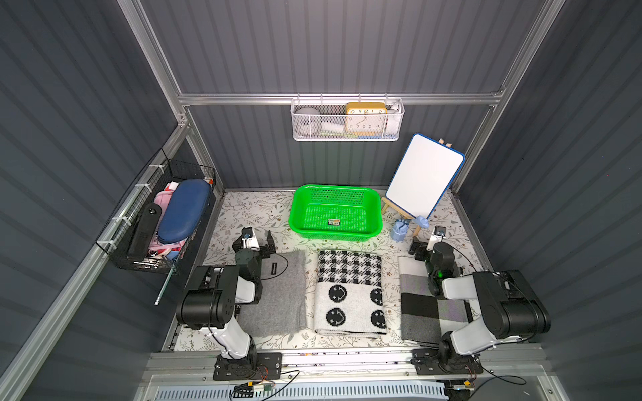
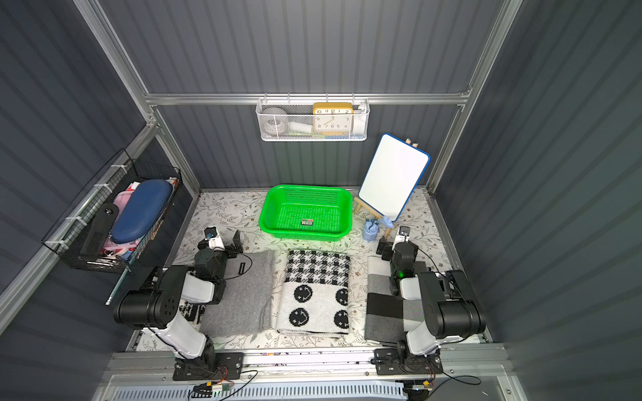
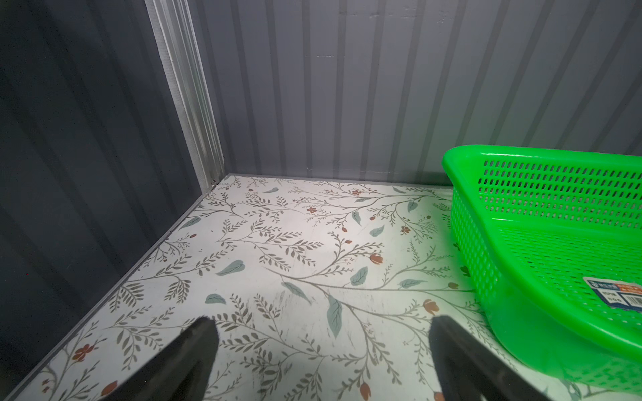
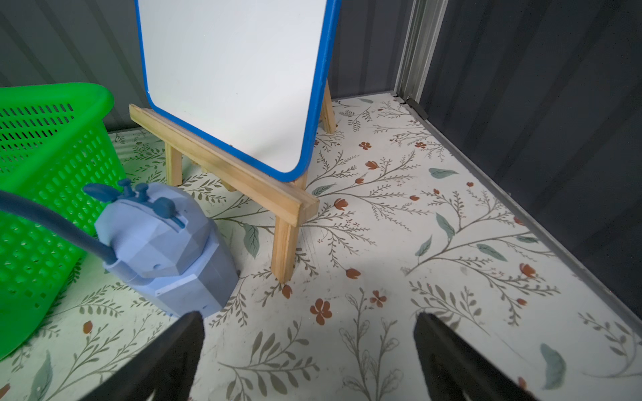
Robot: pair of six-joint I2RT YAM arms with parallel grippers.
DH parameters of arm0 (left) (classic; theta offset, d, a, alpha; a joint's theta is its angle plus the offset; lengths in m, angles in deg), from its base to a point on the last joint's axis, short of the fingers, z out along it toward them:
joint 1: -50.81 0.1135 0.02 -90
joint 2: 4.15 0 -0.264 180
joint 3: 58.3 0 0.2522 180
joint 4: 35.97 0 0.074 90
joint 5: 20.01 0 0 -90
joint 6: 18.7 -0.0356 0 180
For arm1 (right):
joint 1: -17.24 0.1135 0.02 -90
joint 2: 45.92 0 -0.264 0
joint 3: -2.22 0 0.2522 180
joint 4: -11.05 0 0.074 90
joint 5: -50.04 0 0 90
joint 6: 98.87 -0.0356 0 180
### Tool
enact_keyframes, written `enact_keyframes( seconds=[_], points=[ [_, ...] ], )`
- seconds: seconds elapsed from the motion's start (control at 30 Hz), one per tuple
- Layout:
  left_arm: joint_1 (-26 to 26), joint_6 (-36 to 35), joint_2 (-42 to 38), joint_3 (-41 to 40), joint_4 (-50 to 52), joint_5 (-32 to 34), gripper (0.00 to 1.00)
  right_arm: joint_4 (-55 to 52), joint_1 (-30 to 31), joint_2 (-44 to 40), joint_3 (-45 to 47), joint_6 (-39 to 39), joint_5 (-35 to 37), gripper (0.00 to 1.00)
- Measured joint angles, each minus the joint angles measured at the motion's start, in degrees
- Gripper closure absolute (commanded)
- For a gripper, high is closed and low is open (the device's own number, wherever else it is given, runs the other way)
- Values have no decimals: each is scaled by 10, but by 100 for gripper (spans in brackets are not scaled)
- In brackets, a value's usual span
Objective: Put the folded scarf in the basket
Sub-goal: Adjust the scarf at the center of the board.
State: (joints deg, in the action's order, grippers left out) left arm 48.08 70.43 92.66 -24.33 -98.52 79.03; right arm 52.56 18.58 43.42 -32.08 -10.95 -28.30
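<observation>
Left arm is sitting folded, elbow bent back toward its base, forearm reaching forward. Left tool is hanging low over the table, near the front left corner of the basket, apart from it; jaws are standing wide apart, gripping nothing. Right arm is mirroring that pose. Right tool is hanging low off the basket's front right corner, well apart from it; jaws are likewise standing wide, nothing between them.
</observation>
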Motion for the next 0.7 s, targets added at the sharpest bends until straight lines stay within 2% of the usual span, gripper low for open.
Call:
enact_keyframes(
  seconds=[0.23,0.3,0.33,0.4,0.5,0.57,0.63,0.7],
  points=[
    [0,-4,-8,0,0,5,0,22,3,-10,17,1,3,1],
    [-3,2,-47,19,70,20,0,25,8,-60,53,0,11,1],
    [-3,13,-69,41,119,30,0,16,10,-100,71,-4,18,1],
    [-4,60,-115,139,269,63,1,-52,12,-226,92,-33,38,1],
    [-3,178,-144,307,473,113,1,-263,11,-447,49,-101,47,1],
    [-3,247,-158,376,570,125,0,-372,11,-568,10,-144,49,1],
    [-2,286,-187,380,621,103,1,-443,11,-678,-2,-192,61,1],
    [-3,314,-234,335,649,63,1,-525,10,-771,10,-241,74,1]
  ],
)
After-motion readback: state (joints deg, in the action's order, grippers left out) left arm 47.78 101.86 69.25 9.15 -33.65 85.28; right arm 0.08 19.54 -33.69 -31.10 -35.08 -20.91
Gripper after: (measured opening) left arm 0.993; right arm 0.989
